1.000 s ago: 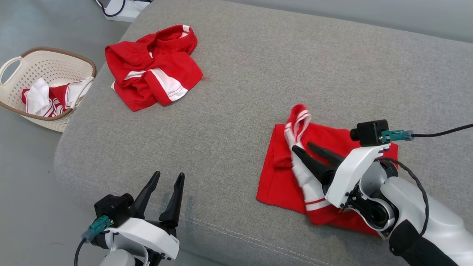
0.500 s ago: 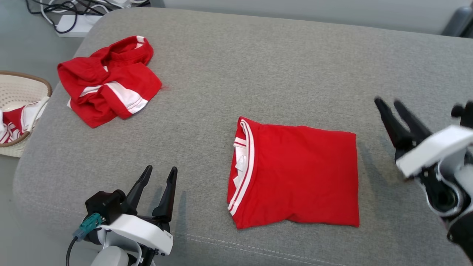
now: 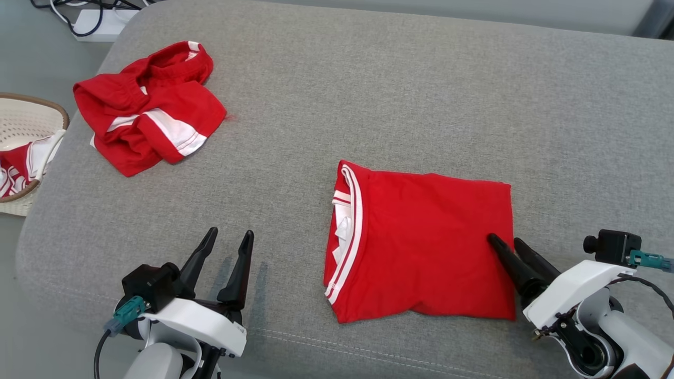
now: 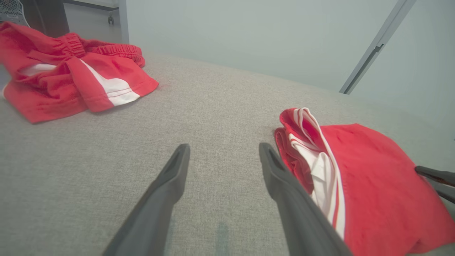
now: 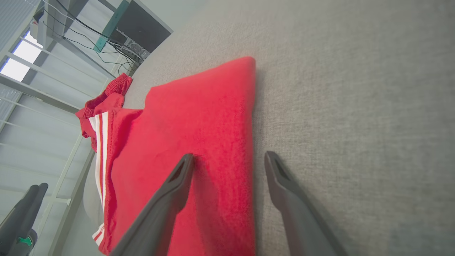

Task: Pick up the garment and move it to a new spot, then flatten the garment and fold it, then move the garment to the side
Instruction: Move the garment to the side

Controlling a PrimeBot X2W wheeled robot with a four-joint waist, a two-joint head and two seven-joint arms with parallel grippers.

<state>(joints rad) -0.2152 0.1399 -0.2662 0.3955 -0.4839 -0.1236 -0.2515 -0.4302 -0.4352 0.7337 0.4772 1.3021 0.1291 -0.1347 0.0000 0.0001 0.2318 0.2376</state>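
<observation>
The garment [image 3: 426, 247] is red with white stripes and lies folded in a rough rectangle on the grey cushion [image 3: 400, 105], its striped edge to the left. My right gripper [image 3: 505, 240] is open at its right edge. In the right wrist view the right gripper [image 5: 229, 157] straddles that edge, one finger over the garment [image 5: 192, 117] and the other over bare cushion. My left gripper [image 3: 230, 232] stands open near the front left, holding nothing. In the left wrist view the left gripper [image 4: 224, 147] sits just left of the garment [image 4: 373, 185].
A second red and white garment [image 3: 147, 110] lies crumpled at the back left of the cushion. A cream basket [image 3: 47, 102] with more red and white cloth stands on the floor to the left. Cables and a power strip [image 3: 95, 29] lie on the floor behind it.
The head camera has shifted. My right gripper let go of the garment's striped part, swung out to the right, then came back low to the garment's right edge. The garment now lies flat and folded.
</observation>
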